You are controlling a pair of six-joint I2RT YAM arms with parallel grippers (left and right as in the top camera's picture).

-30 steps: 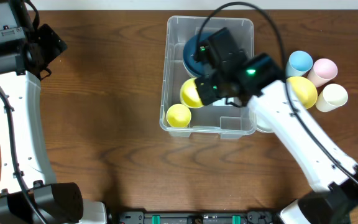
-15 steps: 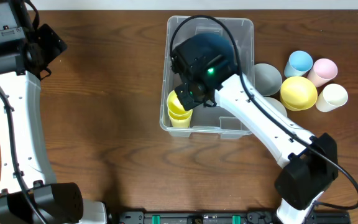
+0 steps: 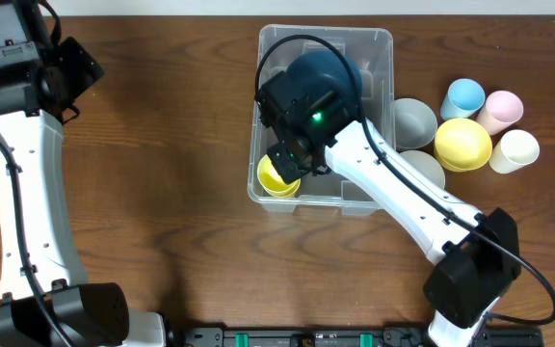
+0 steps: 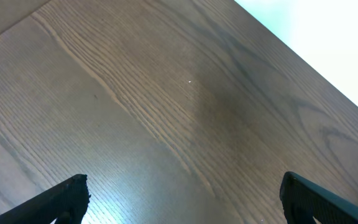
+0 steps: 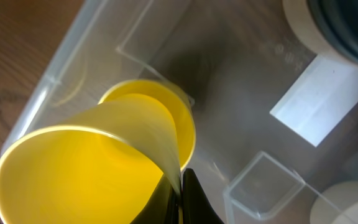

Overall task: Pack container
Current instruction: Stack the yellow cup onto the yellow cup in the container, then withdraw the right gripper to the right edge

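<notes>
Overhead top-down, right wrist close, both showing container (image 5: 229, 81)

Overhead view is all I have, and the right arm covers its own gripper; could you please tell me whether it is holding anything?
Observer: Yes. The right wrist view shows the right gripper shut on the wall of a tilted yellow cup.
Operator: Thank you. What lies beneath it?
Observer: A second yellow cup stands in a corner of the container. The held cup's base overlaps its mouth, but I cannot tell whether it is seated.
Operator: And the left gripper?
Observer: The left wrist view shows the left gripper open, with only the wooden table between its fingers.
</notes>
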